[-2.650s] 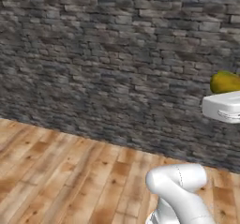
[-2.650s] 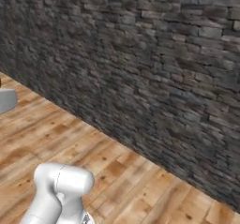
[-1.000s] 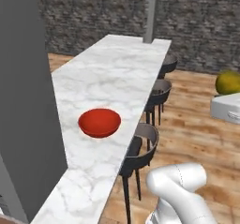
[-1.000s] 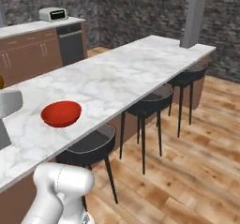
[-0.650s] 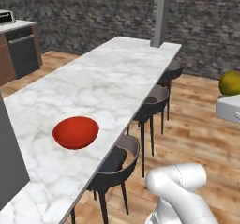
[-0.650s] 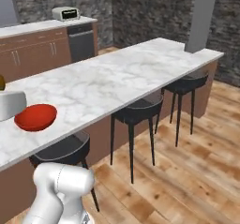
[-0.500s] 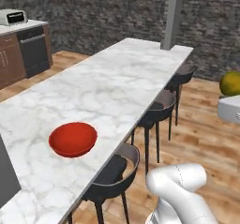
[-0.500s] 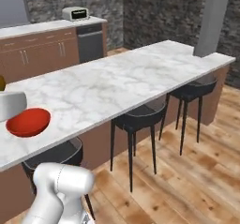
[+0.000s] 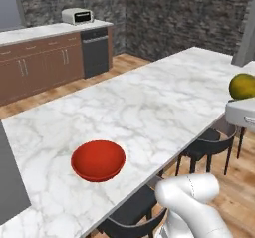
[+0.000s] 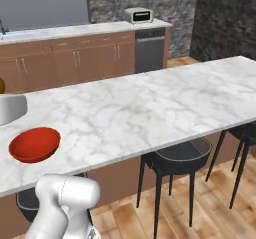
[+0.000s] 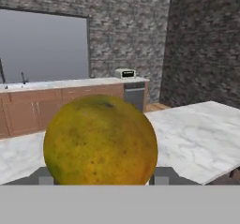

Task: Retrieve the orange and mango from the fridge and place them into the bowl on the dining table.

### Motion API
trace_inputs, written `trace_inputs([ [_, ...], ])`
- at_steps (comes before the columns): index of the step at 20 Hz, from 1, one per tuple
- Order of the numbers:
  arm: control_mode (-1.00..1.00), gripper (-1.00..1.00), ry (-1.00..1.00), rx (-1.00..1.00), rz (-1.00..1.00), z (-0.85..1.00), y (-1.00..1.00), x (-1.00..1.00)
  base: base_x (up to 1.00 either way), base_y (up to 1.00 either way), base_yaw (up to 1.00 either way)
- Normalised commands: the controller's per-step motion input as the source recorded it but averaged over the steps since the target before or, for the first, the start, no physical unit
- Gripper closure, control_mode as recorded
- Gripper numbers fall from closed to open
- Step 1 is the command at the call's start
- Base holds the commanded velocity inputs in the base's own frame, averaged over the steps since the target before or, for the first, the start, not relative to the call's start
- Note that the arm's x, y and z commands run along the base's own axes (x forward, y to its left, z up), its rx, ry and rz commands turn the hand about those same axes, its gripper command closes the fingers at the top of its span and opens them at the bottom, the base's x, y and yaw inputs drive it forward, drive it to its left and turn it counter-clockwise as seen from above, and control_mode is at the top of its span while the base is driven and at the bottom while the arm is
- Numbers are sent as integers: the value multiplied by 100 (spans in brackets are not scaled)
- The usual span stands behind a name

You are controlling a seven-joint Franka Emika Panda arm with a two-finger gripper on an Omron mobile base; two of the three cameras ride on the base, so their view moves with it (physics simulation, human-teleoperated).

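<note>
Right now my jaws are clenched on the mango [image 11: 100, 139], which hangs off the bench's near edge, well apart from the bowl. Farther off, the red bowl [image 9: 98, 161] sits empty on the marble bench [image 9: 149, 102]. So I judge neither fruit is delivered yet: this one needs lowering in, the orange fetching afterwards.
</note>
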Motion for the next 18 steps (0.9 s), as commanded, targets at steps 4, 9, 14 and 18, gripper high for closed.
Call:
trace_inputs([
  [4,100,100,0,0,0,0,0,0,88,0,57],
  [9,100,100,0,0,0,0,0,0,70,0,46],
  [14,100,100,0,0,0,0,0,0,36,0,10],
  [18,100,100,0,0,0,0,0,0,31,0,0],
])
